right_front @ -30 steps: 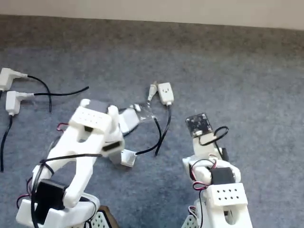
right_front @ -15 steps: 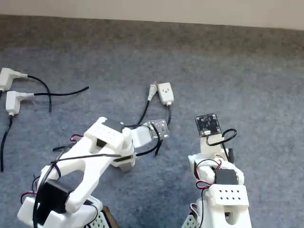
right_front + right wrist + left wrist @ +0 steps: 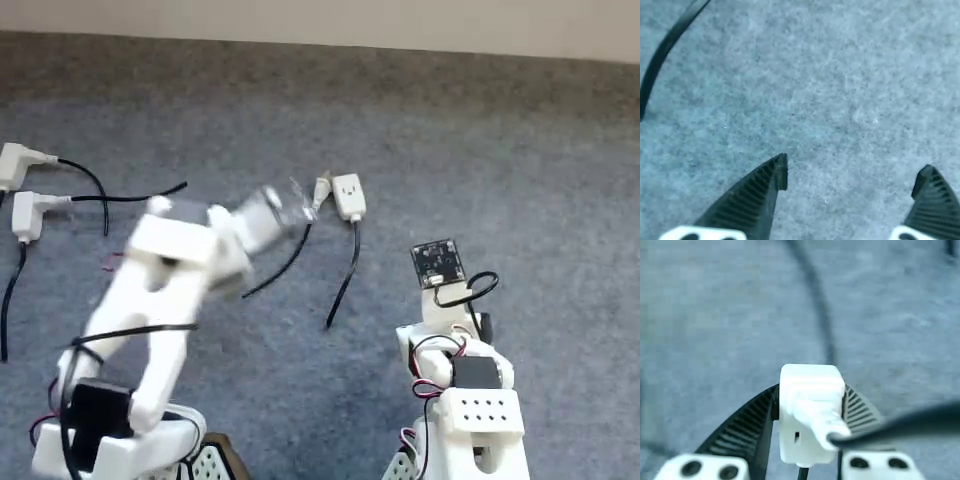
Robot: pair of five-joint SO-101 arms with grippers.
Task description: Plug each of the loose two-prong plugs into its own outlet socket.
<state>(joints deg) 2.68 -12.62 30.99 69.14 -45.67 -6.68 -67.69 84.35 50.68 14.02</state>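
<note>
My left pincer point(image 3: 810, 390) pinches a white outlet socket point(image 3: 348, 193) with a plug in it, while my right pincer point(image 3: 855, 167) hangs spread wide over the grey bench point(image 3: 850, 75).

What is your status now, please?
Left gripper shut on white outlet socket with plug in it. Right gripper open over carpet. Another outlet socket lies apart, black cord beside it.
</note>
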